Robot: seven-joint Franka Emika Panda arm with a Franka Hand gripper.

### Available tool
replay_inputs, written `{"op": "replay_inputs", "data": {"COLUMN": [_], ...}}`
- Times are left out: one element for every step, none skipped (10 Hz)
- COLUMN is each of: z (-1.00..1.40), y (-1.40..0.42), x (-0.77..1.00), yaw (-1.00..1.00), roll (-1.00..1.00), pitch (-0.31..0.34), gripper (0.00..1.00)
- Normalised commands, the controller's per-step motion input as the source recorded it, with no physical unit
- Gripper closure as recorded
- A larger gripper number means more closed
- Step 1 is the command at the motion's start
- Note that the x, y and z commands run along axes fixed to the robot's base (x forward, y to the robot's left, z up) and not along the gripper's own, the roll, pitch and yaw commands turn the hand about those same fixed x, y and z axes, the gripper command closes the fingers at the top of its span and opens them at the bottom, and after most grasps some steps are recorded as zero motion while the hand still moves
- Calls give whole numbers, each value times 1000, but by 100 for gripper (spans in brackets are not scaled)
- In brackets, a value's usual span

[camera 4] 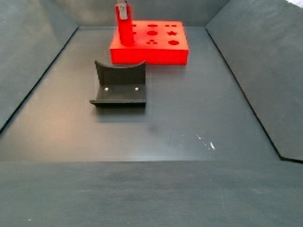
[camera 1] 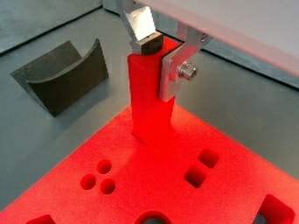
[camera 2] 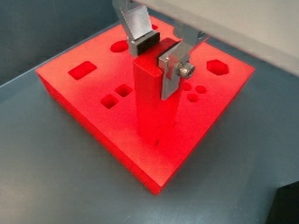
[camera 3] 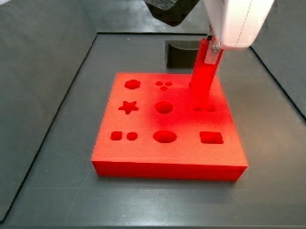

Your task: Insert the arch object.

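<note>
Dark grey table floor with low walls surrounds our work. Our gripper (camera 1: 156, 54) is clamped on the top of the long bright red bar, the arch object (camera 1: 149, 105), standing upright on the flat red board with shaped holes (camera 3: 167, 134) near the far edge. We should keep it vertical, align it over its slot and press slowly.

Both wrist views look down closely along the gripper (camera 1: 160, 54); side views share the red board (camera 3: 167, 134), one near, one far.
</note>
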Motion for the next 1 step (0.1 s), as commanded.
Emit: {"op": "replay_inputs", "data": {"z": [0], "y": [0], "x": [0], "yaw": [0], "roll": [0], "pitch": [0], "gripper": [100]}}
